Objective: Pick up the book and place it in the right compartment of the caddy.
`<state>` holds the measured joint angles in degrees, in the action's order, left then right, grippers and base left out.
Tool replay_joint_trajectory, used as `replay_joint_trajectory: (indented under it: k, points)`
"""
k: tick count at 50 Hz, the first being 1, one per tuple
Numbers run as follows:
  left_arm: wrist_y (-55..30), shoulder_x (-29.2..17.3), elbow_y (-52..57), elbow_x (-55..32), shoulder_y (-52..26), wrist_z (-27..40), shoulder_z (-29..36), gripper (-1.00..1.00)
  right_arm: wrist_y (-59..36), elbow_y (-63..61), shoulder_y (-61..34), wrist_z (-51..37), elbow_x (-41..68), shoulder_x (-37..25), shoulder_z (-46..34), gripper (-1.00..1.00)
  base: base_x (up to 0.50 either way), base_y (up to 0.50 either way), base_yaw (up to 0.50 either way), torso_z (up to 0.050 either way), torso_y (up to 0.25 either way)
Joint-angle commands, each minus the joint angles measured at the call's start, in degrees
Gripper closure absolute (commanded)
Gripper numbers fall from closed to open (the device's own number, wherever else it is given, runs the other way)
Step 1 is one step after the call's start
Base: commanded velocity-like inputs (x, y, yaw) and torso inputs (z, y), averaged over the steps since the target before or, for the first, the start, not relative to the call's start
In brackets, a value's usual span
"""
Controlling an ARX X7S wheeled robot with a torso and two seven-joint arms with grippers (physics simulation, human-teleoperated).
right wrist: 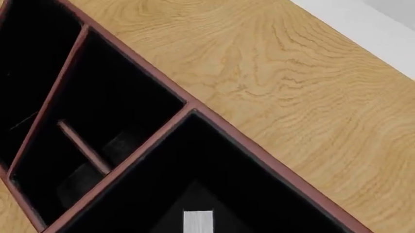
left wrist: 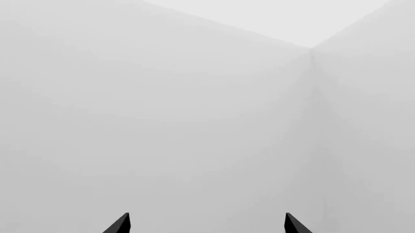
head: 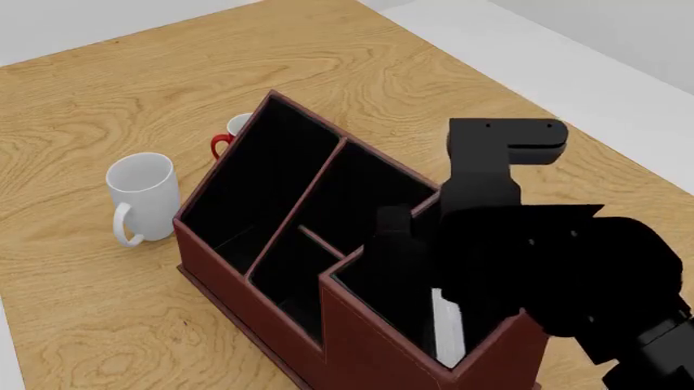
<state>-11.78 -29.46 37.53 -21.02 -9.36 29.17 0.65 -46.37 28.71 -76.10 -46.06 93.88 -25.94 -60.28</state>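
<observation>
The reddish-brown caddy [head: 249, 280] stands on the wooden table, its black-lined sections showing in the head view. My right arm [head: 521, 260] reaches down into the tall right compartment [head: 358, 345]. The book [head: 447, 325] stands upright inside that compartment, and only its white page edges stand out against the black. In the right wrist view the book [right wrist: 198, 218] sits between the jaws of my right gripper [right wrist: 198, 229], which is shut on it, low inside the right compartment [right wrist: 214, 160]. My left gripper [left wrist: 207, 223] is open and empty, facing a bare white wall, away from the table.
A white mug [head: 143, 195] stands left of the caddy. A second white mug with a red handle [head: 231, 136] is behind the caddy's far end. The wooden table [head: 130, 73] ends at a white floor on the right [head: 607, 89].
</observation>
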Motion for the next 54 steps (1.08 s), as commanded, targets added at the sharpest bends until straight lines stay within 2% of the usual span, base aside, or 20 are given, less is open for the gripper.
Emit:
replay_joint_trajectory:
  k: [1,20,39,54]
  points:
    - [0.00,-0.17,0.25,-0.31,0.12,0.12,-0.26,-1.00,-0.66,-4.92,-1.09,-3.74,2.03,-2.14,1.78,-1.00,0.00,0.00,0.00,0.000,0.000]
    - [0.07,-0.35,0.59,-0.88,0.29,0.38,-0.78,-1.00,-0.12,-16.79,-1.85,-10.20,6.22,-6.78,5.60,-1.00,0.00,0.00,0.00,0.000,0.000]
    - [0.22,-0.43,0.40,-1.21,0.27,0.67,-1.16,-1.00,5.11,-37.03,2.41,-16.30,7.22,-13.40,10.10,-1.00,0.00,0.00,0.00,0.000,0.000]
    - [0.08,-0.53,0.57,-1.09,0.23,0.94,-0.91,-1.00,11.65,-47.24,7.91,-15.33,2.89,-16.67,13.21,-1.00,0.00,0.00,0.00,0.000,0.000]
